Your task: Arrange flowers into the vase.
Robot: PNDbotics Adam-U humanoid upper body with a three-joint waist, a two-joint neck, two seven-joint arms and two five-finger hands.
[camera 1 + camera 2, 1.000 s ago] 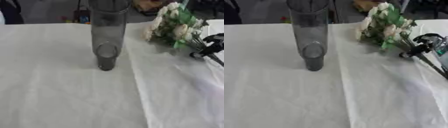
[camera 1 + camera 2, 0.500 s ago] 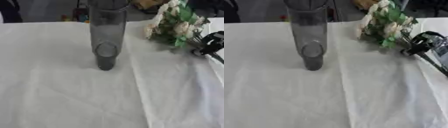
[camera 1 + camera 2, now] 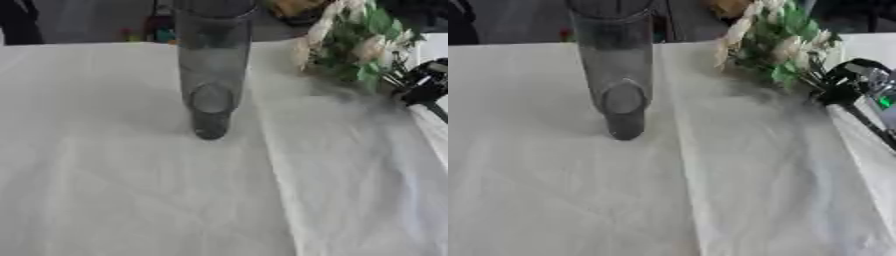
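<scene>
A tall clear glass vase point(image 3: 210, 75) stands upright on the white tablecloth point(image 3: 131, 190), a little left of the middle. A bunch of white flowers with green leaves point(image 3: 776, 45) is at the upper right, blurred, its heads pointing toward the far edge. My black right hand point(image 3: 852, 84) comes in from the right edge with its fingers curled round the stems just below the leaves. A dark stem end point(image 3: 870, 131) trails down to the right of the hand. The bunch is right of the vase and apart from it. My left hand does not show.
A fold in the cloth point(image 3: 276, 170) runs from the far edge to the near edge, right of the vase. Beyond the table's far edge lie a dark floor and some small coloured things point(image 3: 149, 34). An orange-brown object point(image 3: 726, 7) sits behind the flowers.
The right hand and the flowers have shifted slightly upward in the view, toward the far edge. The vase has not moved.
</scene>
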